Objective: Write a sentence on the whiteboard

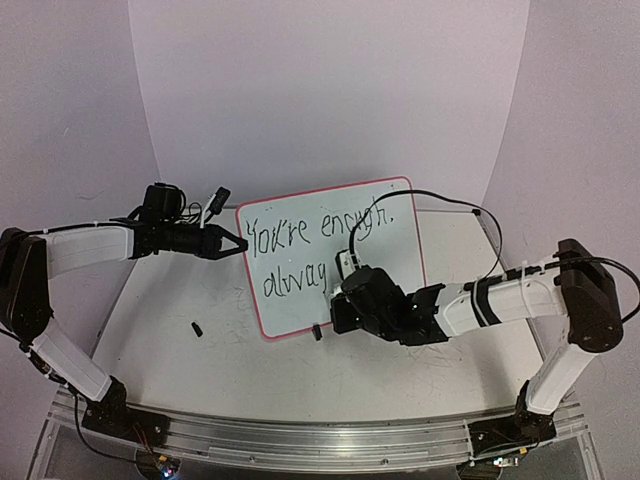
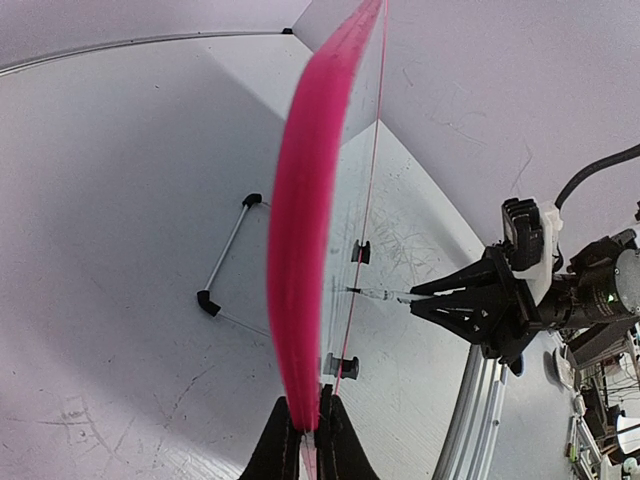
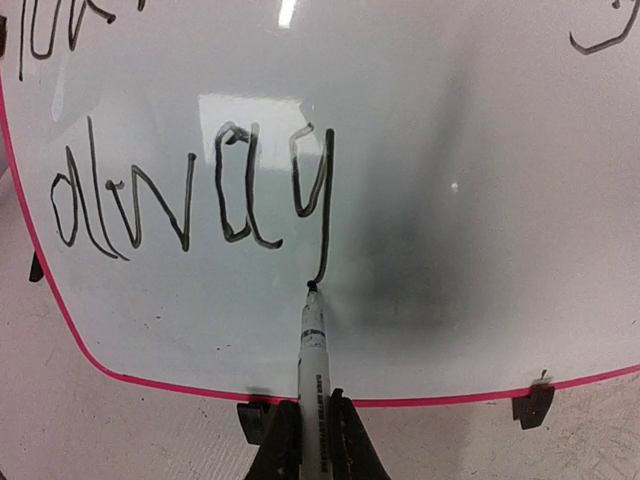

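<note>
Nearest: ribbed metal rail (image 1: 320,438) along the table edge, both arm bases bolted on. Beyond it, matte white tabletop (image 1: 200,375), scuffed with grey scratches; small black cylinder (image 1: 197,327) lying loose left of centre. Mid-table: whiteboard (image 1: 395,235) propped tilted back, glossy white face, thin pink rim, rounded corners, black clip feet (image 3: 532,405) on the bottom edge, thin wire stand (image 2: 228,250) behind. On the face, the sentence (image 1: 320,240) in black marker strokes: "You're enough." up top, "alway" below. Behind all, smooth curved white backdrop (image 1: 330,90).

Pose: right gripper (image 3: 312,425) clenched on slim marker (image 3: 313,345), white barrel with black print, tip touching the board at the bottom of the y's tail. Right arm folded in from the right, forearm low over the table, wrist facing the board's lower middle. Further back, left gripper (image 2: 308,425) pinched shut on the board's left rim, edge-on between the fingers. Left arm with elbow raised at far left, forearm level toward the board.
</note>
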